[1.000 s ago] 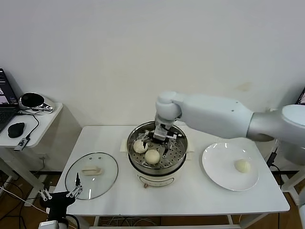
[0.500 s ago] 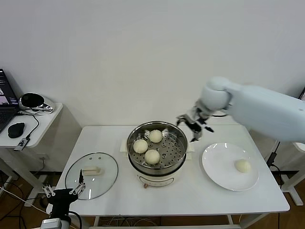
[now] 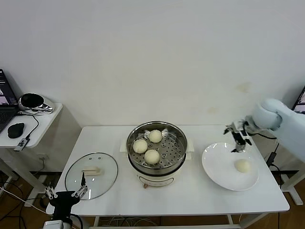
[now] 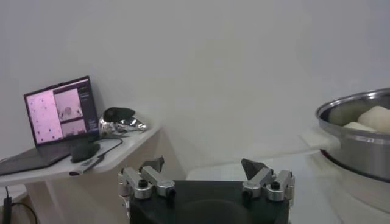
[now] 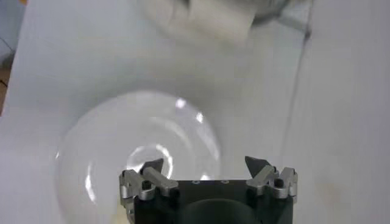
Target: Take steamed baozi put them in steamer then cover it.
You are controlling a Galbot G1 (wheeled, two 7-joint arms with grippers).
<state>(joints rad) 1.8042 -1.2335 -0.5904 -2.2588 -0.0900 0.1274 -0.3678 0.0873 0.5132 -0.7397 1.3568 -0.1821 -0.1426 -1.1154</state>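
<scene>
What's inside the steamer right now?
Three steamed baozi sit on the perforated tray inside the steamer, uncovered. Whatever lies under that tray is hidden. The cover lies on the table beside it.

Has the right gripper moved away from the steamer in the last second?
Yes. The right gripper has swung rightward from over the steamer to above the plate's far edge, open and empty.

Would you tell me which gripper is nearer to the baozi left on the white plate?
The right gripper, open, hovers high above the plate's far edge; the left gripper sits far off by the glass lid.
</scene>
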